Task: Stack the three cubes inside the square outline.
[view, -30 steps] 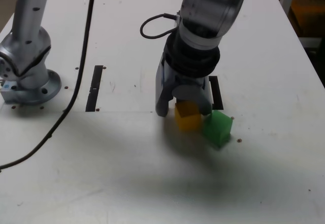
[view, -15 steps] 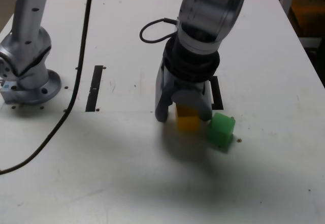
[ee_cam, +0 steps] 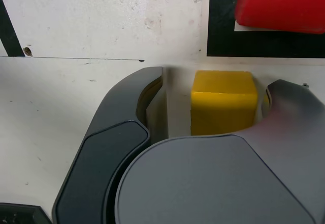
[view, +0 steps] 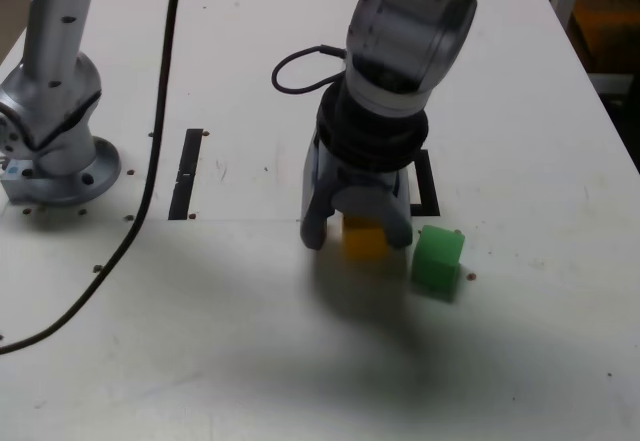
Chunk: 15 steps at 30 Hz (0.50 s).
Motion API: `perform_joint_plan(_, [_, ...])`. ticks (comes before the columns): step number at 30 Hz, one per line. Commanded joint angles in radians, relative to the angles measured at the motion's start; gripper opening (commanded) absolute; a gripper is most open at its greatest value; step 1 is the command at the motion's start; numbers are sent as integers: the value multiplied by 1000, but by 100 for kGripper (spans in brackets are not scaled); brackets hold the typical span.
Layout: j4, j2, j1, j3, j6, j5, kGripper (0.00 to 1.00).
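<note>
Jaws of the end effector point down at the counter and straddle the yellow cube. The wrist view shows one finger close against the cube and a clear gap on the other side, so the jaws stand partly open and nothing is gripped. The yellow cube rests on the counter just outside the black square outline. The red cube sits inside that outline, on its white centre. In the exterior view the green cube lies to the right of the yellow cube, close by but apart from it and from the end effector. A black cable trails across the counter on the exterior view's left.
</note>
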<state>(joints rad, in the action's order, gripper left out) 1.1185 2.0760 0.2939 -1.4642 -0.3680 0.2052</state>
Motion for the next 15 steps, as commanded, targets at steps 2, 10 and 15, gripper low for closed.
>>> perform_joint_plan(2, [-10, 3, 2, 10, 8, 10, 67])
perform_joint_plan(10, [-25, 5, 2, 15, 12, 11, 55])
perform_joint_plan(15, [-55, 3, 2, 17, 12, -3, 40])
